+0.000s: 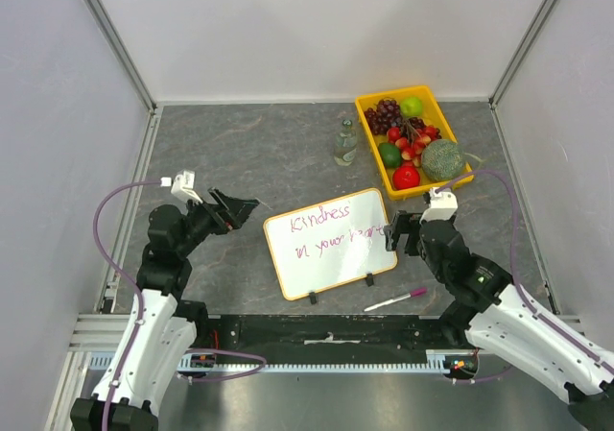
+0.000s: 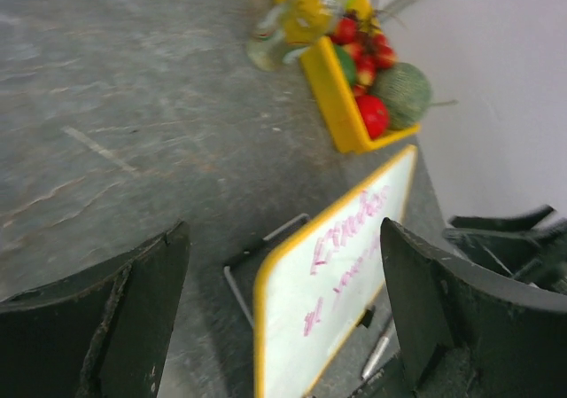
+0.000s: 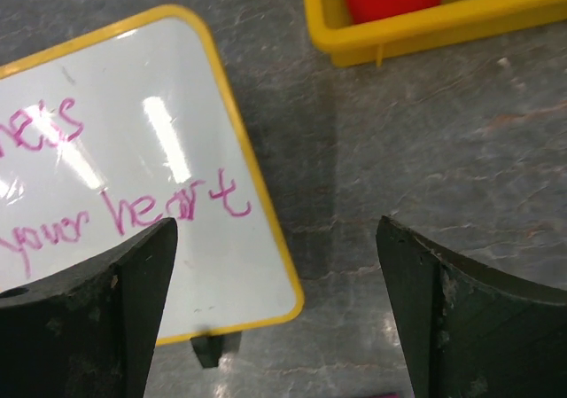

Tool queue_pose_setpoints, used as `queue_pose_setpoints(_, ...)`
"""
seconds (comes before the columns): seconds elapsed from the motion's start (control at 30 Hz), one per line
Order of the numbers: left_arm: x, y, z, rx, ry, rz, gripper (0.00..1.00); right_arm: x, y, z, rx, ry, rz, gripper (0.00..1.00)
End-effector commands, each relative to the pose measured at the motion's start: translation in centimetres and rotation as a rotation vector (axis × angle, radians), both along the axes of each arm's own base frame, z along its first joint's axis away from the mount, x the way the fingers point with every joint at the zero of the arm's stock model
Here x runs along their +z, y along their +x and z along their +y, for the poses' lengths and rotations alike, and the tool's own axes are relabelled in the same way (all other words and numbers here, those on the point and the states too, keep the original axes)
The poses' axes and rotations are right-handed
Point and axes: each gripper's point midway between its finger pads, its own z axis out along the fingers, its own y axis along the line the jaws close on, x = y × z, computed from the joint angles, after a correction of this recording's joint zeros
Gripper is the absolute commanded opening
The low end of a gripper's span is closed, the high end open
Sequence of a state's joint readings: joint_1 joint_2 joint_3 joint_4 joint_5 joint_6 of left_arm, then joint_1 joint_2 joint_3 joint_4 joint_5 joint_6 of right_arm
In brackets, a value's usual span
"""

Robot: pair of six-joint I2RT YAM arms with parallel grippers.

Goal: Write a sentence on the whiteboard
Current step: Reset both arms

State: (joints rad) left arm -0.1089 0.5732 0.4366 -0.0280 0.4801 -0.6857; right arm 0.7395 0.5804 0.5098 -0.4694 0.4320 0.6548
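Observation:
The whiteboard (image 1: 326,249) lies propped at a tilt on the grey table between my arms, with a yellow rim and two black clips on its near edge. The sentence (image 1: 324,229) is written on it in purple-pink in two lines, "Kindness" over "in your heart". My left gripper (image 1: 247,205) is open and empty, just left of the board's far left corner. My right gripper (image 1: 391,232) is open and empty over the board's right edge. The board shows in the left wrist view (image 2: 337,283) and in the right wrist view (image 3: 133,132), where the words (image 3: 168,207) end in "heart".
A pink-capped marker (image 1: 395,300) lies on the table near the board's near right corner. A yellow fruit tray (image 1: 367,129) stands at the back right, and a small glass bottle (image 1: 344,143) stands to its left. Walls close in both sides and the back.

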Motion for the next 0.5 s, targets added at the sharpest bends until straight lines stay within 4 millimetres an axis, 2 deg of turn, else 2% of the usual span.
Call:
queue_pose_setpoints(0.0,-2.6,1.5,3.9,0.238,0.104,0.082,0.92,4.3,3.3,-2.8,-0.148,-0.115,-0.224,0.98)
queue_pose_setpoints(0.07,-3.5,1.9,5.1,0.310,0.127,0.109,0.92,4.1,3.7,-3.6,-0.169,-0.146,-0.287,0.98)
queue_pose_setpoints(0.2,-4.4,2.1,6.3,0.375,0.154,0.120,0.92,4.2,4.1,-5.0,-0.196,-0.216,-0.427,0.98)
queue_pose_setpoints(0.33,-4.5,2.3,7.3,0.425,0.182,0.099,0.92,4.5,4.1,-7.1,-0.293,-0.258,-0.508,0.98)
queue_pose_setpoints(0.47,-4.1,2.5,7.8,0.441,0.200,0.057,0.92,4.3,4.3,-7.8,-0.341,-0.291,-0.505,0.98)
